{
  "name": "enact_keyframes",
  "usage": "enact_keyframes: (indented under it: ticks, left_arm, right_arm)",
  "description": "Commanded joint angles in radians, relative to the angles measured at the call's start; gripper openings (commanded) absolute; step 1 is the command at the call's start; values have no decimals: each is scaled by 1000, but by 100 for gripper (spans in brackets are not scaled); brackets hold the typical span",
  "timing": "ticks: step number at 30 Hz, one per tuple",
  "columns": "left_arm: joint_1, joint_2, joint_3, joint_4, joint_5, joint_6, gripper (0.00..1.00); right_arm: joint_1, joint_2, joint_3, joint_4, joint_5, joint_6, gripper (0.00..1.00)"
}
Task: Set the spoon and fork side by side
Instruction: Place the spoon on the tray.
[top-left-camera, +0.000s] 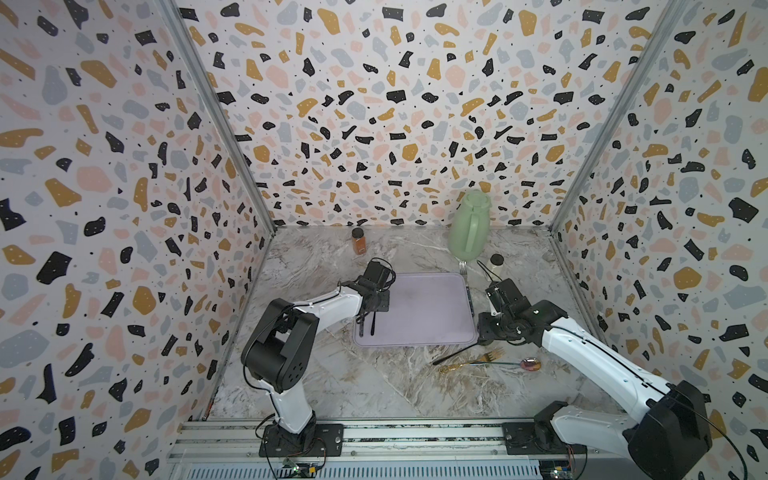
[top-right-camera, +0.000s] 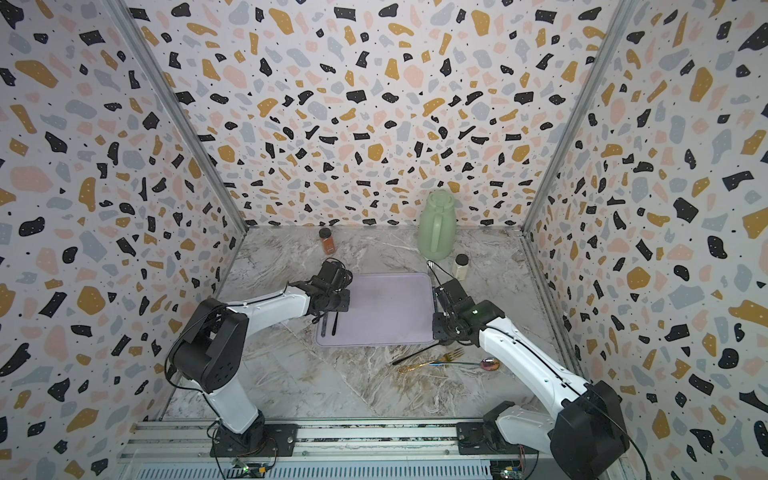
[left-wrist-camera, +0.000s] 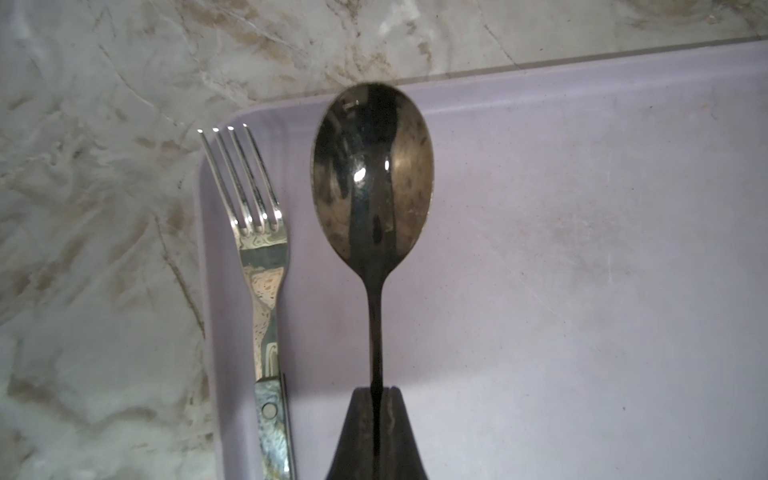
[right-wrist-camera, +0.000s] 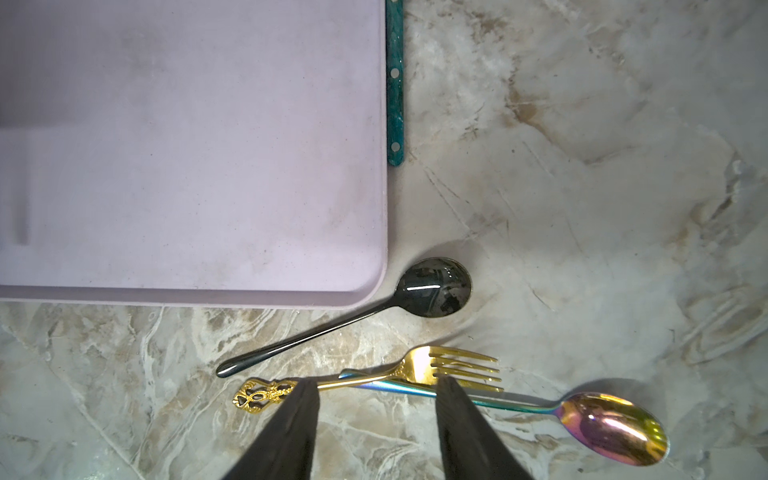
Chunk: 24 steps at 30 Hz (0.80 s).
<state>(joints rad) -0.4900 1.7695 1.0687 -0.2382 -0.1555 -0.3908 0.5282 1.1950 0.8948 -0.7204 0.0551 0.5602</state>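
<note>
A dark shiny spoon is pinched by its thin handle in my left gripper, which is shut on it over the left side of the lavender tray. A silver fork with a marbled handle lies along the tray's left rim, parallel to the spoon and a small gap away. Both top views show the pair, spoon and fork, below the left gripper. Whether the spoon rests on the tray I cannot tell. My right gripper is open above the table, right of the tray.
Near the tray's right corner lie a black spoon, a gold fork and a rainbow spoon, the gold fork crossing the rainbow handle. A teal-handled utensil lies along the tray's right edge. A green jug, spice jar and small jar stand behind.
</note>
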Motion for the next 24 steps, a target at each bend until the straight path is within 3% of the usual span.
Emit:
enact_keyframes:
  ticks: [1,20,22,24]
  left_arm:
    - [11,9,21,40,19,-24,0]
    - [29,65,29,3,20,-55,1]
    - [28,57,64,-46,-8,-44,24]
    - [25,23,99,-106,-31,-29,38]
  right_arm:
    - [-14,4,-8,-25,-28,-21,51]
    - [-66,28,8,-24,-92,-48,49]
    - [-71,27,9,-25,-99,-52,50]
    - [-78,29,14,-25,-106,-56,51]
